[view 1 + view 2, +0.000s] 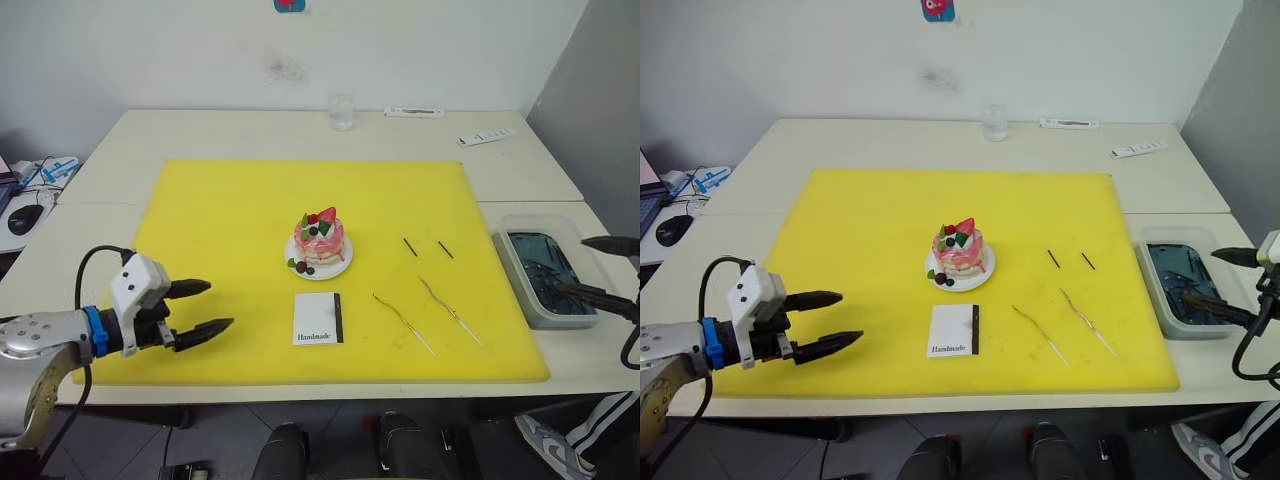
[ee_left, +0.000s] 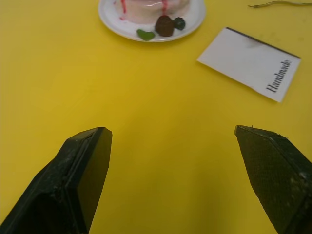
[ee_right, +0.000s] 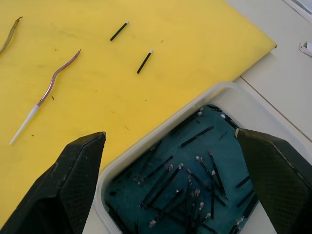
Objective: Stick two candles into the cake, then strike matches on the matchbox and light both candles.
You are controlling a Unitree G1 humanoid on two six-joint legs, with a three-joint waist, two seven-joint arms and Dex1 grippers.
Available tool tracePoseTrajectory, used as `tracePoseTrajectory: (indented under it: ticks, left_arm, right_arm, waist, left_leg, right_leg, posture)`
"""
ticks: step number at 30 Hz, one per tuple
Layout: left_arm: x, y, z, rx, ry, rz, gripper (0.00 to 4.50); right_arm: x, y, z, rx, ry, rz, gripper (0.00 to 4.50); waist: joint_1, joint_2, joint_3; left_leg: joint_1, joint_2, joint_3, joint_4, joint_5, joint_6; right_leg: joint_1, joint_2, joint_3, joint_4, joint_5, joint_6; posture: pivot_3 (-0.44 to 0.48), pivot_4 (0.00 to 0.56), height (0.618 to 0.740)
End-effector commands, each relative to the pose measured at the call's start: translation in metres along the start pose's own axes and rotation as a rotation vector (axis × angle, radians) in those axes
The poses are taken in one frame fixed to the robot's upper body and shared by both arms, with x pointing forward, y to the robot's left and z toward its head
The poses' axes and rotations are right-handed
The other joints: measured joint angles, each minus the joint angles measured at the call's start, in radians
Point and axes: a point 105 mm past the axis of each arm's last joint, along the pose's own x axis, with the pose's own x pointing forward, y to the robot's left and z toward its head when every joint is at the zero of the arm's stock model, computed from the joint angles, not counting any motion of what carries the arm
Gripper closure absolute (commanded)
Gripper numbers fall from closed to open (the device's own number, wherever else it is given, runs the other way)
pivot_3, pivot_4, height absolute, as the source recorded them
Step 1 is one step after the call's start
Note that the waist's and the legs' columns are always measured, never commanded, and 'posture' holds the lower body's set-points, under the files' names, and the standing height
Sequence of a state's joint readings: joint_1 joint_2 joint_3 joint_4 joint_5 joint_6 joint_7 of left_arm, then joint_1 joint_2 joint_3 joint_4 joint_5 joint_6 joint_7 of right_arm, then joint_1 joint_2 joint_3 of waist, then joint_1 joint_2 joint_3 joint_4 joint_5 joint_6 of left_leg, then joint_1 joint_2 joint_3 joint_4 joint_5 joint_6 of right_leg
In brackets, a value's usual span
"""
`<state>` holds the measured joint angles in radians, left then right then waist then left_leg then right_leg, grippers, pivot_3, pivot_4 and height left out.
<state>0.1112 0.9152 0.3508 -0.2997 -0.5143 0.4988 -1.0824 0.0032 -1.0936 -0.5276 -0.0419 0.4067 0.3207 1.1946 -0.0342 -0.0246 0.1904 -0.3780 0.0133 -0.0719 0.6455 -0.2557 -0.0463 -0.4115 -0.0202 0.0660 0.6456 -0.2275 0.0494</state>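
Here we list the left gripper [image 1: 207, 307] first: fingers spread wide, empty, hovering over the near left part of the yellow mat [image 1: 230, 230], pointing toward the mat's middle. We list the right gripper [image 1: 1225, 283] next: fingers likewise wide apart, holding nothing, poised over a clear tray [image 1: 512, 262] with a dark teal bottom that sits on the desk [image 1: 250, 130] just off the mat's right edge. We see many short dark sticks [image 3: 175, 180] with pale tips lying loose inside that tray.

On the mat we count:
- the matchbox [image 1: 318, 318], flat and white, black strip along its right edge, lying near the front, between the left gripper and the candles;
- the cake [image 1: 319, 238] on its small white plate [image 1: 338, 268], just behind the matchbox, near the mat's centre, with no candle in it;
- the candles, two, lying flat side by side right of the matchbox: one [image 1: 404, 322] nearer the box, the other [image 1: 450, 311] further right, pale ends toward the front;
- the matches, two, lying flat behind the candles and right of the cake: one [image 1: 410, 247], another [image 1: 445, 249], apart from each other.

At the desk's far edge we note a clear glass [image 1: 341, 111], a flat white strip [image 1: 414, 112] and a white remote [image 1: 486, 136].
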Motion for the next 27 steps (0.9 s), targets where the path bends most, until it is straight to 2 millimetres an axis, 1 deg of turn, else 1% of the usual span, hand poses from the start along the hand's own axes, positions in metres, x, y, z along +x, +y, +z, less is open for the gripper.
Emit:
tracePoseTrajectory:
  ticks: [1, 4, 9, 12, 15, 16, 21, 22, 24, 25, 27]
  left_arm:
    - [0.002, -0.018, 0.02, 0.055, -0.038, -0.08, 0.04]
    - [0.01, -0.034, 0.027, 0.058, -0.06, -0.154, 0.04]
    - [0.019, -0.049, 0.037, 0.072, -0.095, -0.21, 0.04]
    - [0.027, -0.061, 0.049, 0.094, -0.128, -0.268, 0.04]
    - [0.035, -0.073, 0.061, 0.109, -0.164, -0.324, 0.04]
    - [0.036, -0.076, 0.063, 0.108, -0.172, -0.335, 0.04]
    - [0.044, -0.091, 0.072, 0.113, -0.184, -0.419, 0.04]
    - [0.046, -0.095, 0.072, 0.114, -0.183, -0.438, 0.04]
    - [0.049, -0.101, 0.073, 0.109, -0.183, -0.473, 0.04]
    - [0.051, -0.102, 0.074, 0.11, -0.188, -0.484, 0.04]
    - [0.053, -0.102, 0.076, 0.112, -0.193, -0.493, 0.04]
  right_arm:
    - [-0.002, 0.001, 0.023, -0.059, -0.061, -0.018, 0.0]
    - [0.0, 0.005, 0.035, -0.078, -0.089, -0.01, 0.0]
    - [0.003, 0.014, 0.05, -0.093, -0.113, 0.024, 0.0]
    - [0.011, 0.037, 0.063, -0.086, -0.146, 0.099, 0.0]
    - [0.021, 0.064, 0.065, -0.049, -0.16, 0.154, 0.0]
    - [0.023, 0.07, 0.065, -0.04, -0.161, 0.161, 0.0]
    - [0.036, 0.097, 0.044, 0.048, -0.131, 0.099, 0.0]
    - [0.038, 0.098, 0.037, 0.07, -0.116, 0.062, 0.0]
    - [0.041, 0.095, 0.023, 0.06, -0.093, -0.033, 0.0]
    - [0.042, 0.098, 0.017, 0.082, -0.083, -0.037, 0.0]
    - [0.043, 0.103, 0.01, 0.118, -0.077, -0.027, 0.0]
  waist:
    - [0.0, 0.0, 0.0]
    - [0.001, 0.0, 0.0]
    - [0.001, 0.0, 0.0]
    - [0.001, 0.0, 0.0]
    - [0.002, 0.0, 0.0]
    - [0.002, 0.0, 0.0]
    - [0.003, 0.0, 0.0]
    - [0.003, 0.0, 0.0]
    - [0.003, -0.001, 0.0]
    - [0.003, -0.001, 0.0]
    - [0.003, 0.0, 0.0]
  left_leg:
    - [0.0, 0.0, 0.0, 0.0, 0.0, 0.0]
    - [0.0, 0.0, 0.0, 0.0, 0.0, 0.0]
    - [0.0, 0.0, 0.0, 0.0, 0.0, 0.0]
    - [0.0, 0.0, 0.0, 0.0, 0.0, 0.0]
    - [-0.001, 0.0, -0.001, 0.0, 0.0, 0.0]
    - [-0.001, 0.0, -0.001, 0.0, 0.0, 0.0]
    - [-0.002, 0.0, -0.001, 0.0, 0.0, 0.0]
    - [-0.002, 0.0, -0.001, 0.0, 0.0, 0.0]
    - [-0.002, 0.0, -0.001, 0.001, 0.0, 0.0]
    - [-0.002, 0.0, -0.001, 0.001, 0.0, 0.0]
    - [-0.001, 0.0, -0.001, 0.001, 0.0, 0.0]
  right_leg:
    - [0.0, 0.0, 0.0, 0.0, 0.0, 0.0]
    - [0.0, 0.0, 0.0, 0.0, 0.0, 0.0]
    - [0.0, 0.0, 0.0, 0.0, 0.0, 0.0]
    - [0.0, 0.0, 0.0, 0.0, 0.0, 0.0]
    - [0.0, 0.001, 0.0, 0.0, 0.0, 0.0]
    - [0.0, 0.001, 0.0, 0.0, 0.0, 0.0]
    - [0.0, 0.001, 0.0, -0.001, 0.0, 0.001]
    - [0.0, 0.001, 0.0, -0.001, 0.0, 0.001]
    - [0.0, 0.001, 0.0, 0.0, 0.0, 0.001]
    - [0.0, 0.001, 0.0, -0.001, 0.0, 0.001]
    - [0.0, 0.001, 0.0, 0.0, 0.0, 0.001]
  posture:
    - [0.0, 0.15, 0.74]
    - [0.0, 0.15, 0.74]
    - [0.0, 0.15, 0.74]
    - [0.0, 0.15, 0.74]
    - [0.0, 0.15, 0.74]
    - [0.0, 0.15, 0.74]
    - [0.0, 0.15, 0.74]
    - [0.0, 0.15, 0.74]
    - [0.0, 0.15, 0.74]
    - [0.0, 0.15, 0.74]
    - [0.0, 0.15, 0.74]
